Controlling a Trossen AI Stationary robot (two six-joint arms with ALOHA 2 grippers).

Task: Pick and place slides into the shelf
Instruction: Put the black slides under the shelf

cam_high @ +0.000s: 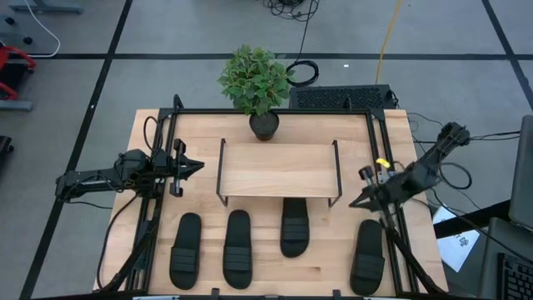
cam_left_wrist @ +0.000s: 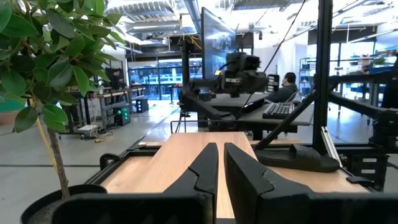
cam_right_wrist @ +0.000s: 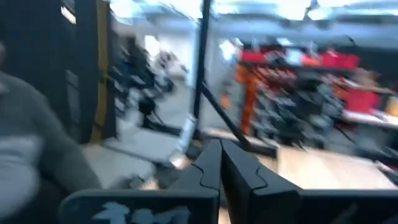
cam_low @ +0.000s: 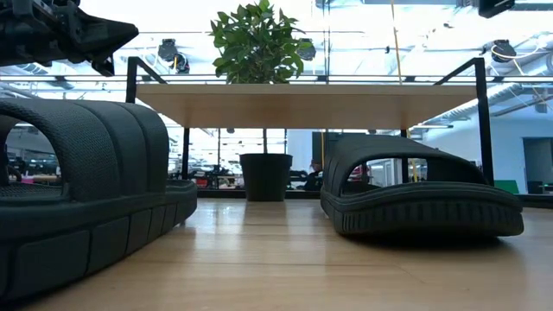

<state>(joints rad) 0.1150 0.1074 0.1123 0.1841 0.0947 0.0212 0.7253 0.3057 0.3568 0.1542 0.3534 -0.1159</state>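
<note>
1. The counter point(cam_high: 200, 133) is a light wood top with black rails along its left and right sides, seen from above.
2. The shelf point(cam_high: 277, 169), a low rack with a pale plank top and thin black wire legs, stands midway between the two hands, well apart from each.
3. A potted plant point(cam_high: 256, 83) sits just behind the shelf, beyond and inward of the left hand.
4. Four black slides lie in a row along the near edge of the counter, all untouched.
5. The far-left slide point(cam_high: 185, 251) and the second slide point(cam_high: 236, 249) lie nearer than the left hand and inward of it, well apart from it.
6. The third slide point(cam_high: 294, 225) has its heel end tucked under the front edge of the shelf, well apart from both hands.
7. The fourth slide point(cam_high: 367, 255) lies just below the right hand, nearest to it, though not touching.
8. The left arm reaches in level over the left rail; the left hand point(cam_high: 193, 167) points at the shelf's left end, its fingers pressed together on nothing.
9. The right arm slants down from the right edge over the right rail; the right hand point(cam_high: 356, 201) points inward near the shelf's right front corner, fingers likewise clenched and empty.
</note>
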